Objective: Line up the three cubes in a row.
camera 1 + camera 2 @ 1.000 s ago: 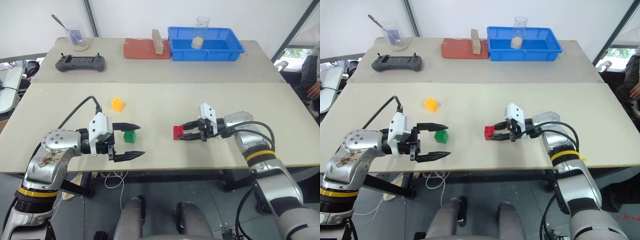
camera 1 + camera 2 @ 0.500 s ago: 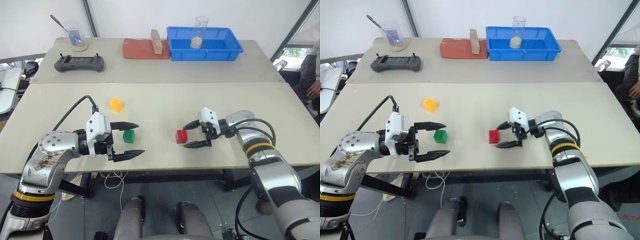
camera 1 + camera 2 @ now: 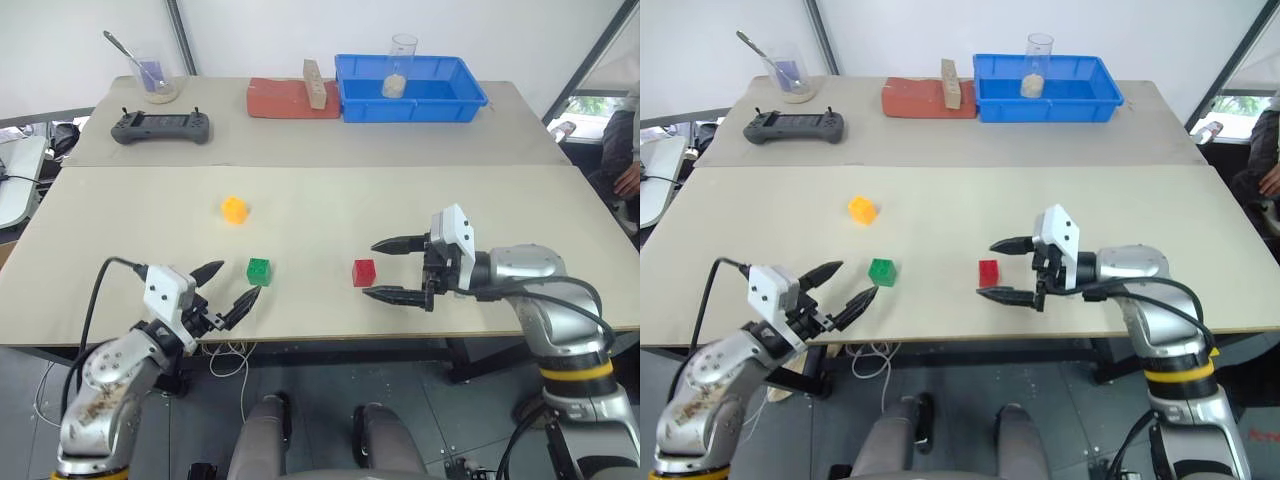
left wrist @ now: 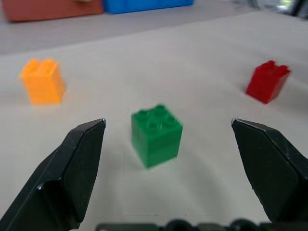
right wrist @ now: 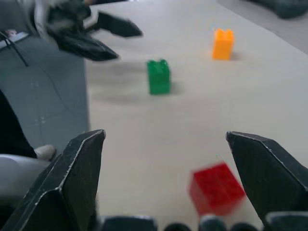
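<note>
Both pincers empty, jaws wide; cubes loose on the table, not in a row.
Right gripper point(image 3: 392, 269) spread, red cube point(image 3: 364, 272) just off its fingertips. Left gripper point(image 3: 230, 288) spread at the table's near edge, green cube point(image 3: 259, 271) just ahead, yellow-orange cube point(image 3: 234, 209) further beyond.

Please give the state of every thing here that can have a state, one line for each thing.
left gripper: open, holds nothing, near the table edge
right gripper: open, holds nothing, beside the red cube
red cube: free on the table, upright
green cube: free on the table, studs up
yellow-orange cube: free on the table, apart from the others
blue bin: a glass stands in it
</note>
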